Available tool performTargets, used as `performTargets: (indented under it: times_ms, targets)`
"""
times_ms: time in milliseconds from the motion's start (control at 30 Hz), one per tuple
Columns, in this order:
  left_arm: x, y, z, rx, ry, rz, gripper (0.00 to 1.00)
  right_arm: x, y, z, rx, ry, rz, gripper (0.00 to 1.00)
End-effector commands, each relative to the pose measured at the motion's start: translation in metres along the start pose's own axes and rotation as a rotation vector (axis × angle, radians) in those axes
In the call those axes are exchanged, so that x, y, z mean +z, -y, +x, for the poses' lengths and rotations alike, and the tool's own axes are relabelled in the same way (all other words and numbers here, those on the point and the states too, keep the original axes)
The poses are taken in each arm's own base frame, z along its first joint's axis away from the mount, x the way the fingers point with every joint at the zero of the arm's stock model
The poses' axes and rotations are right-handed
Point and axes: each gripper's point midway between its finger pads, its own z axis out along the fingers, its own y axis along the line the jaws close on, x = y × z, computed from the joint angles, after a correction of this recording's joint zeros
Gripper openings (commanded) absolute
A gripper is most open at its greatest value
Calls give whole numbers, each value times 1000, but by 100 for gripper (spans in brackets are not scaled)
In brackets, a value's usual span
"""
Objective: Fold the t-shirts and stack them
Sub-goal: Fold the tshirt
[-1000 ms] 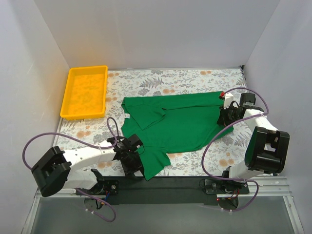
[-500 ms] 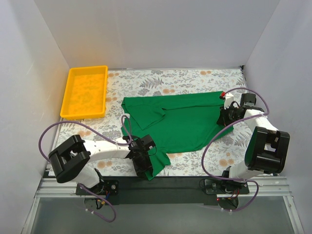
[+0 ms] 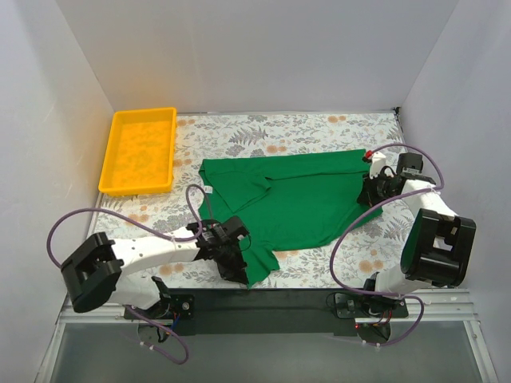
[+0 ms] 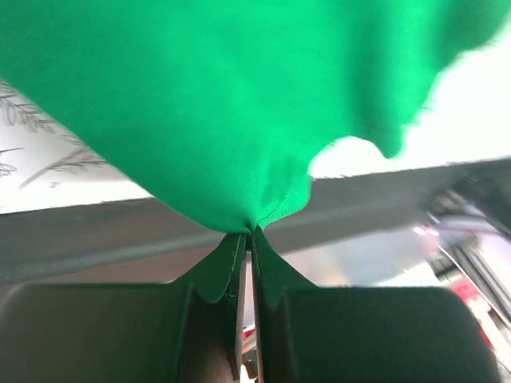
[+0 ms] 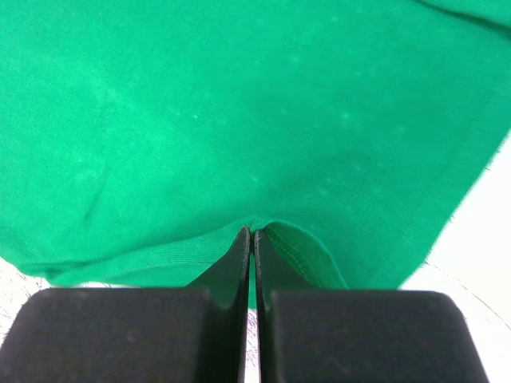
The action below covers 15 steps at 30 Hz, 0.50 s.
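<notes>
Floral table (image 3: 319,128), green shirt (image 3: 307,199) spread mid-table, barely folded. Left gripper (image 4: 249,233) clamps its near hem, right gripper (image 5: 251,233) pinches the right edge. Folding hardly begun; tray (image 3: 136,190) waits.

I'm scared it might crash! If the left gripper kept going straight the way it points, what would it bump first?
The green t-shirt, most likely: the left gripper is shut on its edge, so the cloth lies right ahead.

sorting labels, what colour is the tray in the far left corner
Yellow tray, clearest in the top external view.
</notes>
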Motion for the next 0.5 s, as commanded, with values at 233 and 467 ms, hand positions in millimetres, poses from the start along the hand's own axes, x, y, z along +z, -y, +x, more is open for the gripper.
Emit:
performTargets:
  times_ms: [233, 467]
  targets:
    - [-85, 45, -93, 41, 271, 372, 0, -69, 13, -34, -48, 196, 86, 1]
    - [-110, 65, -135, 35, 337, 461, 0, -72, 9, -38, -33, 213, 62, 1]
